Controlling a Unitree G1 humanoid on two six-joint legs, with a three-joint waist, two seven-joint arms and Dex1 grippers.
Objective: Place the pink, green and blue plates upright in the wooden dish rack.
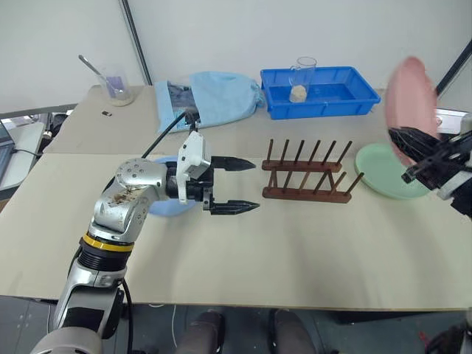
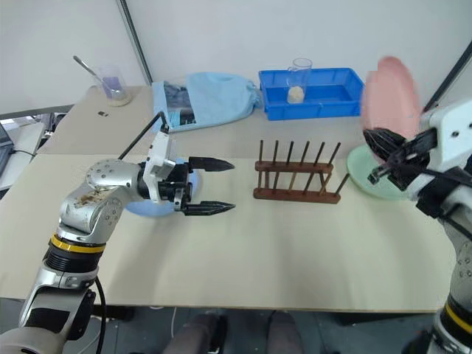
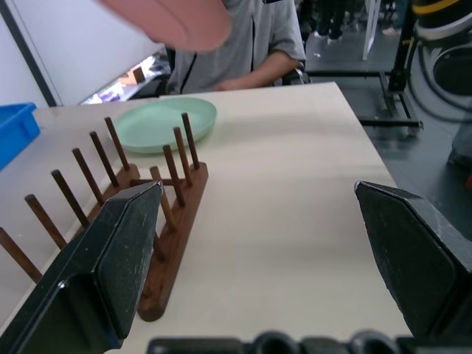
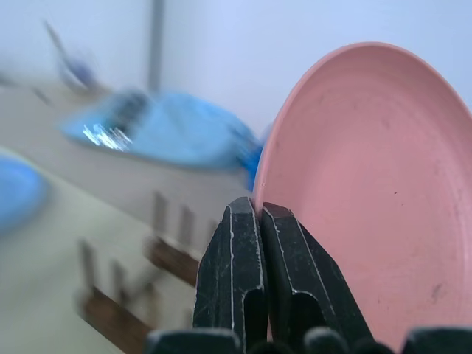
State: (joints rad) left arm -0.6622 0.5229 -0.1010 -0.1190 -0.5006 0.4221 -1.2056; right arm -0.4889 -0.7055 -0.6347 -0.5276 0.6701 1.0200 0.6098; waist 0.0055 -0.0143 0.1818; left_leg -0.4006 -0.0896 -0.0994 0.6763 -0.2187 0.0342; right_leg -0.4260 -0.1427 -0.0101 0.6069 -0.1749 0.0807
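the right gripper (image 4: 259,221) is up in the air at the right end of the table (image 1: 295,265), its two black fingers pinched tight on the rim of the pink plate (image 4: 369,192), which stands nearly on edge above them. just below that hand the green plate (image 1: 387,173) lies flat on the table, and the wooden rack (image 1: 306,175) sits just to the left of it, every slot between its pegs bare.

the left gripper (image 1: 234,186) hangs level over the table with its fingers spread wide, gripping nothing, pointing toward the near end of the rack and a short way off from it. behind that hand, mostly hidden by the arm, the blue plate (image 2: 140,207) lies flat on the table.

past the rack, well beyond both hands, a deep blue tray (image 1: 324,92) sits at the back of the table with a clear cup (image 1: 301,78) standing in it; there is something pale in the bottom of the cup, i can't tell what. left of the tray lies a light blue cloth bundle (image 1: 214,97), and over at the back left corner a small clear beaker (image 1: 118,88) holds a spoon-like stick and a pale layer at its base.

a person in a grey shirt (image 3: 251,37) sits at the table's far end, beyond the green plate.
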